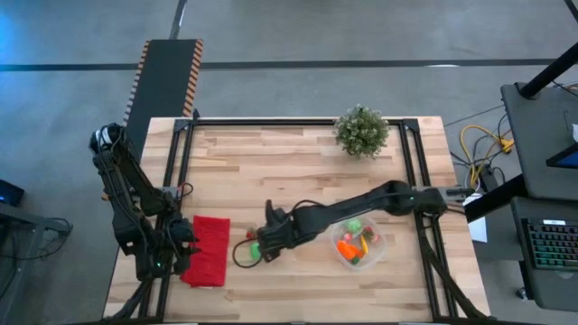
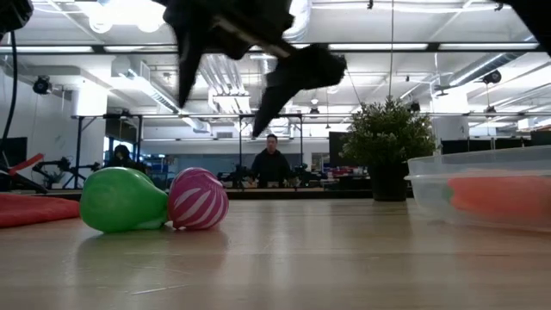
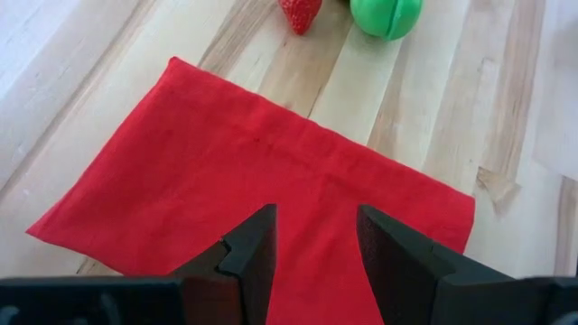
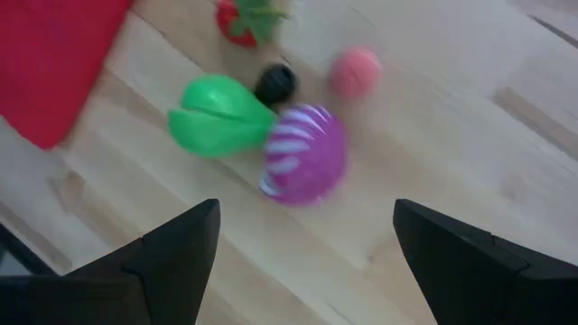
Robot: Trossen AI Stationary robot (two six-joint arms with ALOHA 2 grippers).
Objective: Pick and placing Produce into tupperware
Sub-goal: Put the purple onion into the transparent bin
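My right gripper (image 4: 307,212) is open and hangs above the loose produce, touching nothing. Below it a green piece (image 4: 217,116) and a pink-purple striped piece (image 4: 302,153) lie side by side on the table, shown in the low view as the green piece (image 2: 125,200) and the striped piece (image 2: 198,200). A red strawberry (image 4: 244,18), a small black piece (image 4: 275,83) and a pink ball (image 4: 354,72) lie just beyond. The clear tupperware (image 1: 379,255) holds orange, green, yellow and red pieces. My left gripper (image 3: 316,221) waits open over the red cloth (image 3: 226,181).
A potted plant (image 1: 362,131) stands near the table's far edge. The red folded cloth (image 1: 208,250) lies left of the loose produce. A black cable loop (image 1: 242,253) lies by the right gripper (image 1: 262,242). People stand in the room beyond the table (image 2: 271,159).
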